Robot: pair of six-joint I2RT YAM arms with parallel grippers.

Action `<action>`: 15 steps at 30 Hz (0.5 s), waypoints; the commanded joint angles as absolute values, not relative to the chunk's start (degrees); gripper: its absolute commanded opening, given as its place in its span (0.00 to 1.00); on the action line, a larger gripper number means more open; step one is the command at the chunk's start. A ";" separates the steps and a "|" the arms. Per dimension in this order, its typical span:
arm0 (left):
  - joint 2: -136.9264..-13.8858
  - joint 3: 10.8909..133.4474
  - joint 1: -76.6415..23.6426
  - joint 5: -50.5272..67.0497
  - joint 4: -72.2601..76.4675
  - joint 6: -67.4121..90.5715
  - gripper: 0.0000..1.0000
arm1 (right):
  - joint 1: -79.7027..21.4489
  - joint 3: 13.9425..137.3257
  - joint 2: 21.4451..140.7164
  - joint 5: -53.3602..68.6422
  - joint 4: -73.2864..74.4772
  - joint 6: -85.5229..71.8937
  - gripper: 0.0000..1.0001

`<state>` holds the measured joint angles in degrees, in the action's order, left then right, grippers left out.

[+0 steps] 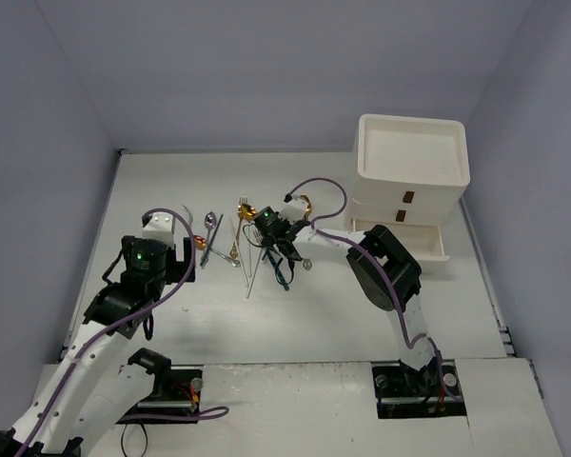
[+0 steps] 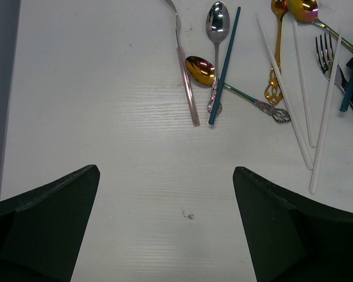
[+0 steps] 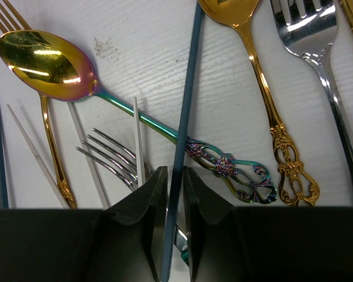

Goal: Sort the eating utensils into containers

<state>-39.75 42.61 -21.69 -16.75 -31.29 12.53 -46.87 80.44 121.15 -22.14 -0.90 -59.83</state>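
Two dark fingers (image 3: 144, 205) of the right hand (image 3: 176, 197) are seen clenched across a teal chopstick (image 3: 188, 88), which is pinched between them at the bottom centre of the right wrist view. From that grip the chopstick's long axis is carried almost straight up the frame, leaning a little rightward toward the top edge, so the fingers are set squarely across it rather than along it. Partway up, the handle of a rainbow spoon (image 3: 44, 61) is crossed by it, and it appears to lie on top there. A small silver fork (image 3: 109, 153) and a white chopstick (image 3: 139, 135) are found just left of the fingers, and a gold spoon (image 3: 265, 100) to the right. A clean lift is therefore judged to depend on a straight rise, lest the neighbours be dragged. In the overhead view the cream cabinet (image 1: 411, 152) is placed to the upper right of this hand, well apart from the heap of utensils (image 1: 238, 243) at the centre of the desk (image 1: 295, 324). Its lowest drawer (image 1: 428, 249) seems to be drawn out. The right arm is plainly the nearer one to it. The left hand (image 2: 165, 229) is held released, its fingers spread wide over the desk, with utensils lying beyond it toward the upper right of its view.
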 commanded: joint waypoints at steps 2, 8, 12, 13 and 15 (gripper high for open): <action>-39.99 44.56 -21.97 -16.87 -29.44 12.92 0.96 | -46.86 81.83 119.64 -25.02 -0.44 -60.14 0.02; -40.30 44.65 -21.97 -16.87 -29.44 12.92 0.97 | -46.71 80.61 111.84 -23.96 -0.44 -59.89 0.00; -40.34 44.59 -21.97 -16.87 -29.36 12.92 0.96 | -46.85 76.86 104.26 -21.77 -0.44 -59.18 0.00; -40.34 44.63 -21.97 -16.87 -29.36 12.92 0.96 | -46.85 75.45 102.21 -21.31 -0.44 -58.80 0.00; -40.34 44.57 -21.97 -17.12 -29.36 13.00 0.97 | -46.85 72.22 96.67 -20.77 -0.44 -57.82 0.00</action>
<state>-39.92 42.61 -21.69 -16.75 -31.33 12.53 -46.87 76.48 110.06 -20.74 0.23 -59.53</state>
